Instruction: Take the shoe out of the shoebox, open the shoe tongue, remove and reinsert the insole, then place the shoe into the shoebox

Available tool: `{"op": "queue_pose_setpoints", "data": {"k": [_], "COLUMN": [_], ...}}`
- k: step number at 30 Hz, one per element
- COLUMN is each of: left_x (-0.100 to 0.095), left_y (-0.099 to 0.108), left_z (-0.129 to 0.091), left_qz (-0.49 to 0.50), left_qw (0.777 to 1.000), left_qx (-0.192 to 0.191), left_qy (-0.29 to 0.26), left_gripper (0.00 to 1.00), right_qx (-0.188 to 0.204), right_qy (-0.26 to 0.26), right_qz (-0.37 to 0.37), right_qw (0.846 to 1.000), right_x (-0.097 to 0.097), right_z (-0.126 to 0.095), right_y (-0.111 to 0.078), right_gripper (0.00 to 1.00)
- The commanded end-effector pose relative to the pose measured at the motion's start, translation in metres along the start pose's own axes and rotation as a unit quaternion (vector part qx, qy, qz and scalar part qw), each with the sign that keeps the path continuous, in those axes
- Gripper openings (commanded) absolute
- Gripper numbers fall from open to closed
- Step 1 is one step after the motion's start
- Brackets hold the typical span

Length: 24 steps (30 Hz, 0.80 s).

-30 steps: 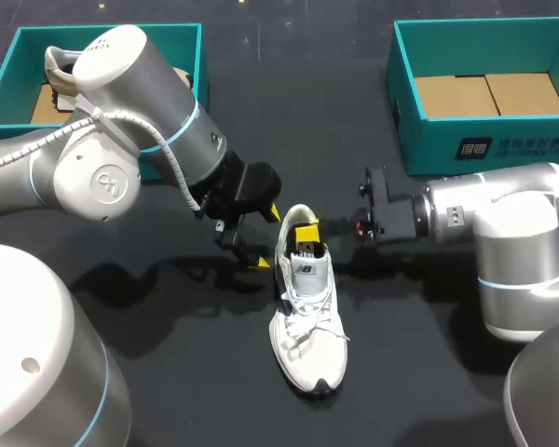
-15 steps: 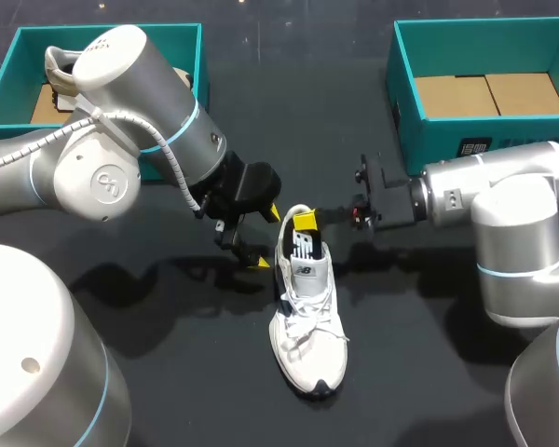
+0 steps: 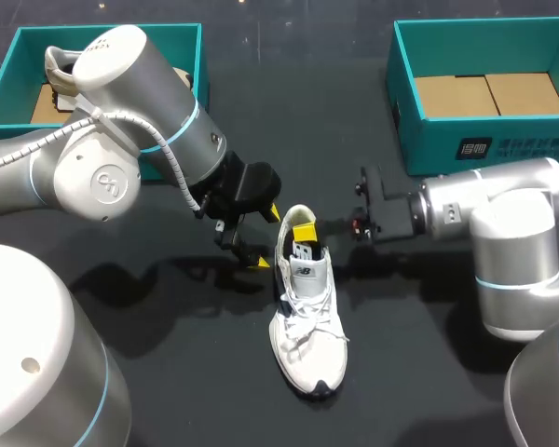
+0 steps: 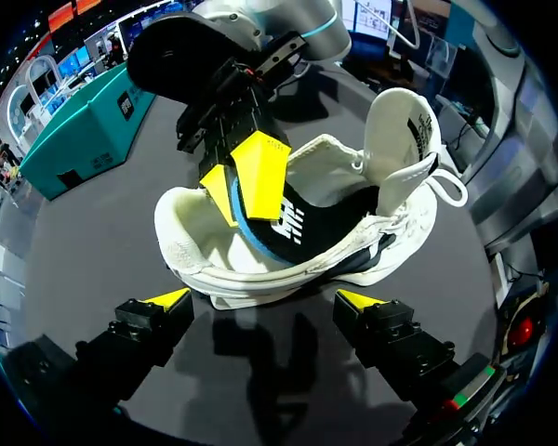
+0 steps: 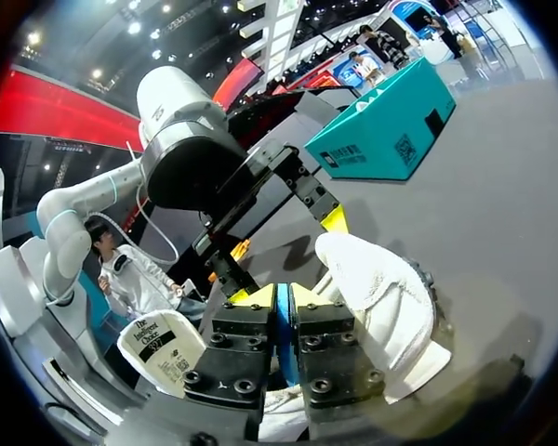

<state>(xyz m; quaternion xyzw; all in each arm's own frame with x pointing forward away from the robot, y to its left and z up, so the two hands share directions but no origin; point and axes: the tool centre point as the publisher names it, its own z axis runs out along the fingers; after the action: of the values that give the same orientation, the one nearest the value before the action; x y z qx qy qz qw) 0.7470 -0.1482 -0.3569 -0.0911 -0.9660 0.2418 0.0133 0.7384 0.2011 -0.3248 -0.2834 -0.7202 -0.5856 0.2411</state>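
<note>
Since half a sec ago R gripper (image 3: 305, 231) has dropped a bit, back toward the heel opening; L arm & sneaker unchanged. On black table (image 3: 419, 372), at centre, lies white mesh sneaker (image 3: 306, 317), toe to 6 o'clock, heel to 12. R gripper, coming in from 3 o'clock, is clamped on dark blue-edged insole (image 4: 281, 228), whose back end sticks up out of the heel. White tongue (image 4: 400, 139) stands pulled up. L gripper (image 3: 266, 238) hovers just beside the heel at 9 o'clock, fingers wide apart, touching nothing. Teal cardboard shoebox (image 3: 503, 149) at 1 o'clock shows brown floor; 2nd teal shoebox (image 3: 23, 56) at 10 o'clock, partly behind L arm.
</note>
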Motion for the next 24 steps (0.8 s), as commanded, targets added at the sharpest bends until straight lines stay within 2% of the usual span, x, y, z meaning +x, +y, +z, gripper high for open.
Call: {"op": "queue_pose_setpoints", "data": {"k": [1, 13, 24], "left_x": [0.0, 0.0, 0.0], "left_y": [0.0, 0.0, 0.0], "left_z": [0.001, 0.001, 0.001], "left_qz": [0.0, 0.0, 0.0], "left_qw": [1.0, 1.0, 1.0], "left_qx": [-0.001, -0.001, -0.001], "left_qy": [0.0, 0.0, 0.0], "left_gripper": [1.0, 1.0, 1.0], "right_qx": [0.005, 0.03, 0.04], "right_qy": [-0.001, -0.029, -0.052], "right_qz": [-0.004, -0.003, 0.002], "right_qw": [1.0, 0.999, 0.998], "right_x": [0.003, 0.017, 0.022], "right_z": [-0.004, -0.021, -0.033], "right_y": [0.002, 0.019, 0.022], "right_gripper": [0.45, 0.45, 0.45]}}
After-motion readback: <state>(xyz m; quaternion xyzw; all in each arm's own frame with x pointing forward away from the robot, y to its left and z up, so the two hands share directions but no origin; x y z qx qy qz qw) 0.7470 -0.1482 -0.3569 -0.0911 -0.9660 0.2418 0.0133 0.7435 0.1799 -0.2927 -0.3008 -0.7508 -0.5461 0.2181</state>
